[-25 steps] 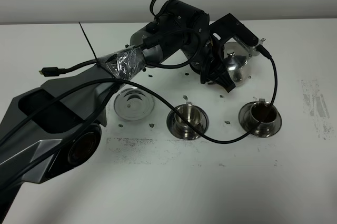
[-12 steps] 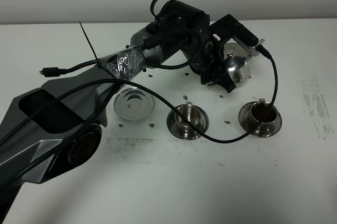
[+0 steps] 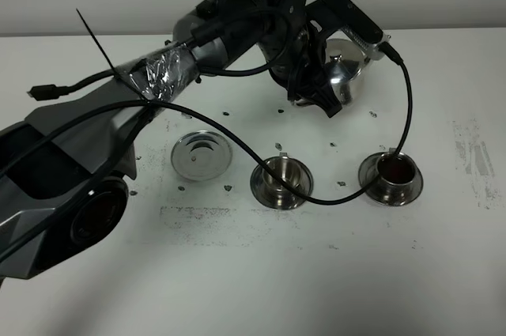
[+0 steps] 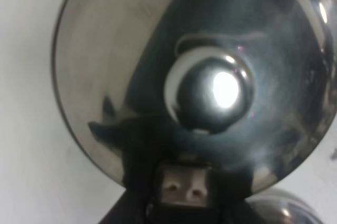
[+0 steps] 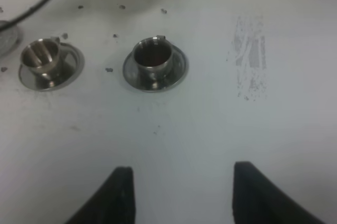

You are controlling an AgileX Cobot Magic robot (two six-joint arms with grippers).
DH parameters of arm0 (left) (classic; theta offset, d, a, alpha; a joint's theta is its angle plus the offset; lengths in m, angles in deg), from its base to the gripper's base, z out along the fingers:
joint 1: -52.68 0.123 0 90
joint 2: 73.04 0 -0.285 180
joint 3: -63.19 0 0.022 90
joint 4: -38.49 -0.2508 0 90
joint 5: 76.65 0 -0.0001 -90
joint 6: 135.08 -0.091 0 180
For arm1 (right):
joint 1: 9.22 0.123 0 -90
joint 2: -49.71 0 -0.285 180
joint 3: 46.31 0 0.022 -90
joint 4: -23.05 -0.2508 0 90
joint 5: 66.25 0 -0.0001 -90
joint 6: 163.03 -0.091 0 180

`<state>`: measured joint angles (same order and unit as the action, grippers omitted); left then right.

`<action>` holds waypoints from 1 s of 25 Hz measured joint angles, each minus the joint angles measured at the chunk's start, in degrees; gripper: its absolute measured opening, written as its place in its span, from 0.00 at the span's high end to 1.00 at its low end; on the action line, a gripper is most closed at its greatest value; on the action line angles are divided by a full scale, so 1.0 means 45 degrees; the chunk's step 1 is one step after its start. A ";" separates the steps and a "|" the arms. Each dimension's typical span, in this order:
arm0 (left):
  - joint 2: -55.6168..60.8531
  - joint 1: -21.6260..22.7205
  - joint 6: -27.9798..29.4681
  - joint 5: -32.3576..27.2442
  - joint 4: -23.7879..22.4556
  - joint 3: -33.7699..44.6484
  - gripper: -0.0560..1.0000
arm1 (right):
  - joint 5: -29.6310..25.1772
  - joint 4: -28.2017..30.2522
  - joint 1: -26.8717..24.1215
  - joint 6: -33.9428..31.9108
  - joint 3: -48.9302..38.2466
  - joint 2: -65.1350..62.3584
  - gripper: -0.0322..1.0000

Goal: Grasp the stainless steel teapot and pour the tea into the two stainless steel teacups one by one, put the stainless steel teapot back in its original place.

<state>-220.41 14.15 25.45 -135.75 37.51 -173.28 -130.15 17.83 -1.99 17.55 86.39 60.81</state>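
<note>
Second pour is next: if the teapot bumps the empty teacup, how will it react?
Probably skates: polished teacup on a smooth steel saucer. Likely light while empty, so easily nudged; its squat shape should resist tipping.

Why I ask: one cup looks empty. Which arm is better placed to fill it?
Left. The left hand grips the teapot, held in the air not far from the empty cup. The right hand holds nothing and hangs well back from that cup.
</note>
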 joint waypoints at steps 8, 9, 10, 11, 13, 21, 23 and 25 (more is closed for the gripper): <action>0.0301 0.0442 -0.0050 -0.1764 -0.0602 0.0000 0.77 | 0.0000 0.0000 0.0000 0.0000 0.0000 0.0000 0.57; 0.0336 0.0505 -0.0050 -0.1971 -0.0657 0.0000 0.77 | 0.0000 0.0000 0.0000 0.0000 0.0000 0.0000 0.57; 0.0378 0.0553 -0.0050 -0.2068 -0.0672 0.0000 0.77 | 0.0000 0.0000 0.0000 0.0000 0.0000 0.0000 0.57; 0.0414 0.0567 -0.0050 -0.2068 -0.0687 0.0000 0.77 | 0.0000 0.0000 0.0000 0.0000 0.0000 0.0000 0.57; 0.0536 0.0636 -0.0066 -0.2068 -0.0635 0.0000 0.77 | 0.0000 0.0000 0.0000 0.0000 0.0000 0.0000 0.57; 0.0633 0.0894 -0.0059 -0.2068 -0.1397 0.0000 0.77 | 0.0000 0.0000 0.0000 0.0000 0.0000 0.0000 0.57; 0.0633 0.0894 -0.0046 -0.2068 -0.1441 0.0000 0.77 | 0.0000 0.0000 0.0000 0.0000 0.0000 0.0000 0.57; 0.0633 0.0894 0.0005 -0.2068 -0.1441 0.0000 0.77 | 0.0000 0.0000 0.0000 0.0000 0.0000 0.0000 0.57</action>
<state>-217.56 18.17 25.47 -145.06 31.02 -173.28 -130.15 17.83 -1.99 17.55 86.39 60.81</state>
